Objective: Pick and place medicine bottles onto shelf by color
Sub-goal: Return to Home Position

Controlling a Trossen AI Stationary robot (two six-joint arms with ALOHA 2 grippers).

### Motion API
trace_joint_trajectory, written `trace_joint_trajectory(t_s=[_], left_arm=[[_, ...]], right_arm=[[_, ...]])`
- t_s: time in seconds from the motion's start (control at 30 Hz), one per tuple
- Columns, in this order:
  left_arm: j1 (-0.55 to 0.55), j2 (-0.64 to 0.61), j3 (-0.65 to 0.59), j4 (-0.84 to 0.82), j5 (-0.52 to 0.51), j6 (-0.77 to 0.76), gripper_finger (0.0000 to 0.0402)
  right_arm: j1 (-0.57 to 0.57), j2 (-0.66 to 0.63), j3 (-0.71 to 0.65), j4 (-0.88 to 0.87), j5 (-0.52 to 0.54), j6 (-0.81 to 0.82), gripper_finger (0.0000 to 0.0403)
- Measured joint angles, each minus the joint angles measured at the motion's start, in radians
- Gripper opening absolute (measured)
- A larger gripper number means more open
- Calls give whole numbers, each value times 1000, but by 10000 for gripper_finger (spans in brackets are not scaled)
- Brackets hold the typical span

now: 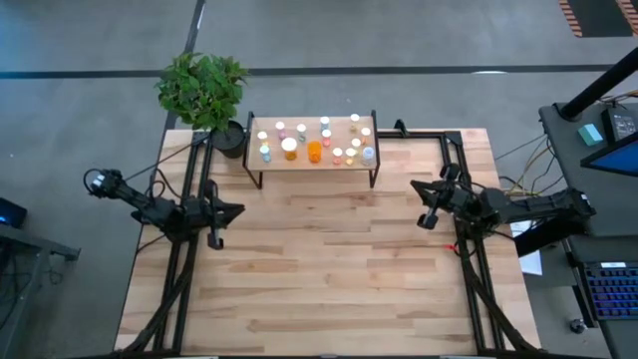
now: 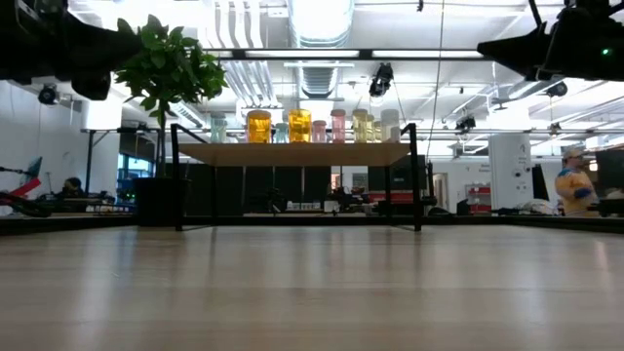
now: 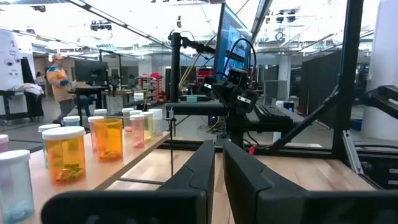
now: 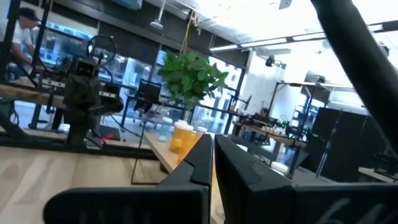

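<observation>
Dark, jointed left arm (image 1: 159, 209) and right arm (image 1: 508, 207), slim tapered black jaws.

High looks down, low level — both, likely wrists too, share the shelf (image 1: 299, 160).

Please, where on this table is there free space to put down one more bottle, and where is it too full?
Free: the wide tabletop in front of the shelf, between the left claw and the right claw at the sides. Crowded: the shelf top, with medicine bottles thickest at its right end; a potted plant stands by its left end.
</observation>
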Motion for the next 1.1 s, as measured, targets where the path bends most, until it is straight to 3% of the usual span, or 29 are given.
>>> trace_joint_trajectory(t_s=[0.27,0.33,0.43,0.5,0.6,0.67,0.9,1.1], left_arm=[[0,33,-1,0,0,0,15],[0,40,-1,0,0,0,15],[0,53,-2,-1,0,0,15],[0,59,-2,1,0,0,15],[0,71,-2,-3,0,0,15],[0,79,-2,2,0,0,15],[0,85,-2,-3,0,0,15],[0,88,-3,-1,0,0,15]], right_arm=[[0,-3,0,-6,8,-26,9],[-7,-42,-1,-34,25,-70,9],[-32,-117,-1,-182,23,34,9],[-44,-180,-1,-351,-28,82,9],[-62,-261,0,-531,-212,128,9],[-69,-264,-1,-528,-288,127,9],[-107,-264,-1,-541,-298,99,9],[-162,-264,-1,-538,-299,287,9]])
